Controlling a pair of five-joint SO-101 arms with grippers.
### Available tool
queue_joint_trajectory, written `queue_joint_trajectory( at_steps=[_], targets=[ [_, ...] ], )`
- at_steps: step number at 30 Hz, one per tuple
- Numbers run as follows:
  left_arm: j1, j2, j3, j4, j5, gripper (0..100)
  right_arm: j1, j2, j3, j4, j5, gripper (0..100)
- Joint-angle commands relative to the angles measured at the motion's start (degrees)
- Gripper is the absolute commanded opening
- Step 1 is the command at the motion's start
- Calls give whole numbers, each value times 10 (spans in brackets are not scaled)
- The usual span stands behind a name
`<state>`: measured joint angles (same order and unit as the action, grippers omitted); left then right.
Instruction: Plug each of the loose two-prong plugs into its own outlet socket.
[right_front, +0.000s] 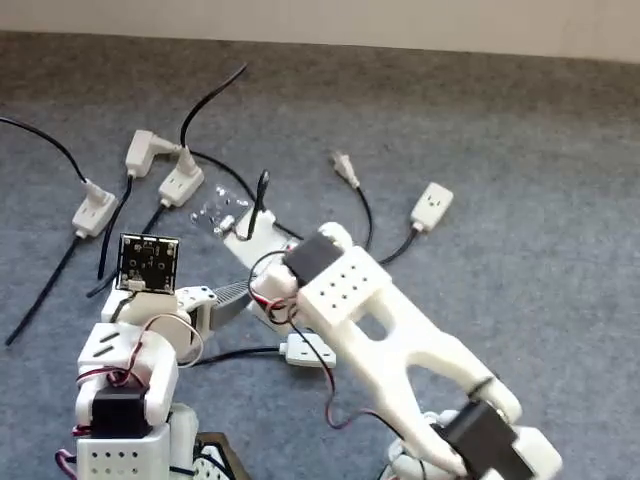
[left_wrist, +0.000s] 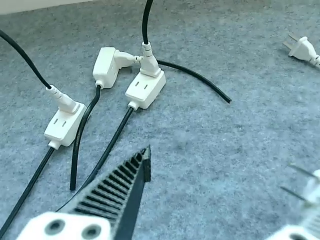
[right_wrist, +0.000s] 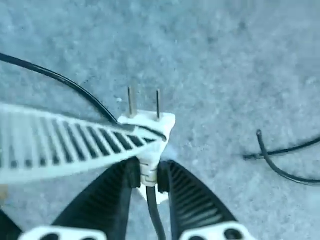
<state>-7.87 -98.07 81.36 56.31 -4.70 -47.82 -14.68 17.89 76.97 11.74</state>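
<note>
Right wrist view tells it: your right hand is clamped on a plug at its cord end, with the prongs pointing out over the grey carpet. A white ribbed finger, by the look of it the left hand's, crosses the plug's body. Your left hand stands wide apart and holds nothing.

So you're on the insertion step, with the plug gripped but not yet seated. The filled sockets sit up-left of the plug. An empty socket lies well right of it, and a second socket is near, under the arm. Next you'll need the prongs square to the slots, and probably the left hand bracing the socket.
</note>
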Motion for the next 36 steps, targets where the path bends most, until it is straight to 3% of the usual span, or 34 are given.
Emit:
queue_joint_trajectory(
  at_steps=[1,9,18,23,28,32,36],
  targets=[
    [-4,-4,-1,-11,-5,476,-4,-51,-38,22,10,6],
    [0,0,9,-11,-6,475,-5,-56,-47,35,17,6],
    [22,0,13,-8,-25,475,-4,-51,-192,134,18,6],
    [22,-3,12,-9,-25,475,-4,-50,-180,140,19,6],
    [-48,-4,7,-11,-18,475,54,-51,-89,131,55,6],
    [-58,0,7,-25,1,474,67,-51,-17,117,98,6],
    [-56,1,7,-23,1,474,72,-51,-8,146,233,6]
  ],
)
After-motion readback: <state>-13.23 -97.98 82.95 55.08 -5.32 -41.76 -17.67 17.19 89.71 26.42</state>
